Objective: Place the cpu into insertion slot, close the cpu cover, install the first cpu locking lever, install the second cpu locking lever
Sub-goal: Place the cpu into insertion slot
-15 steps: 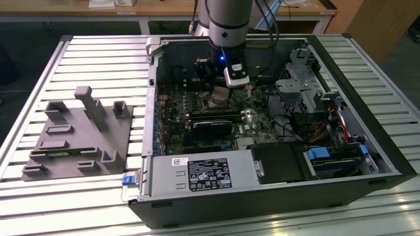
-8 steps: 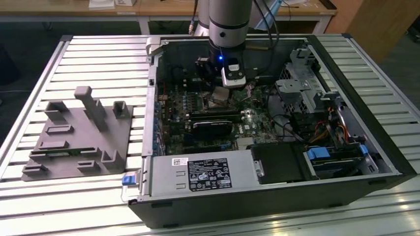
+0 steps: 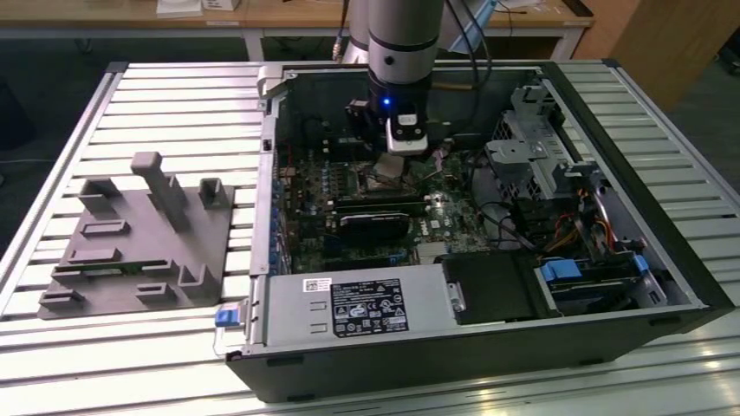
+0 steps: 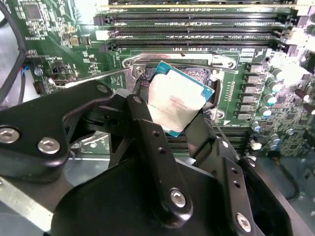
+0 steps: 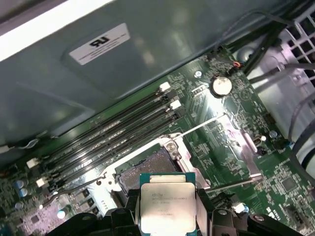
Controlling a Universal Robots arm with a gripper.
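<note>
The cpu (image 4: 173,101) is a small square chip with a pale metal top and a teal edge. My gripper (image 4: 172,118) is shut on it, one black finger (image 4: 142,118) on each side. It hangs tilted just above the insertion slot (image 4: 204,73), which lies uncovered with its dark centre showing. In the first wrist view the cpu (image 5: 166,201) sits between the gripper (image 5: 166,212) fingers, close to the insertion slot (image 5: 145,169). Two thin wire levers (image 5: 204,124) stand free beside the socket. In the exterior view the gripper (image 3: 398,158) is down inside the case over the insertion slot (image 3: 386,178).
Long black memory slots (image 4: 197,19) run just beyond the socket. A black graphics card (image 3: 376,221) lies across the board nearer the power supply (image 3: 347,308). Drive cages and cables (image 3: 538,165) fill the case's right side. A grey fixture plate (image 3: 139,234) lies outside the case on the exterior view's left.
</note>
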